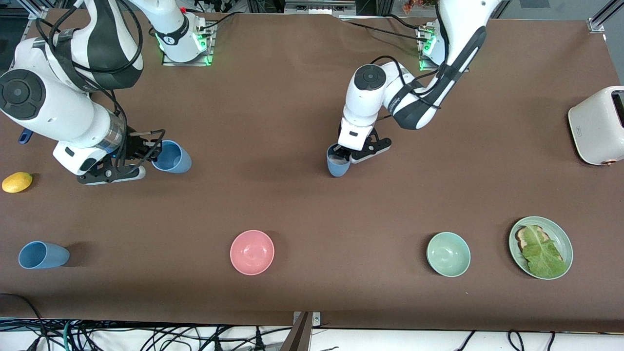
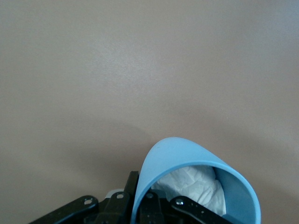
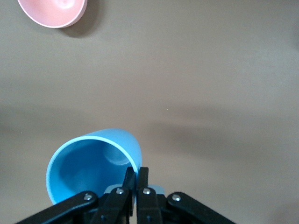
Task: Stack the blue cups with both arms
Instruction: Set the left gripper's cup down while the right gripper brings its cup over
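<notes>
Left end effector [image 1: 347, 155] clamped on rim of the paper-stuffed blue cup [image 1: 338, 165], over mid worktop [image 1: 292, 195]. Right end effector [image 1: 146, 151] pinching rim of the empty blue cup [image 1: 171, 157], tilted. Third blue cup [image 1: 43, 255] lies apart, near the worktop's front-camera edge.

No text, label, brand, number or sign can be read on anything shown; a faint mark on the white toaster [image 1: 597, 124] is too small to be made out.

Front view: two bowls [image 1: 252, 252] [image 1: 448, 254] and a plate [image 1: 560, 234] line the bottom; a cup [image 1: 43, 255] lies lower left; toaster [image 1: 595, 126] at the right edge.
</notes>
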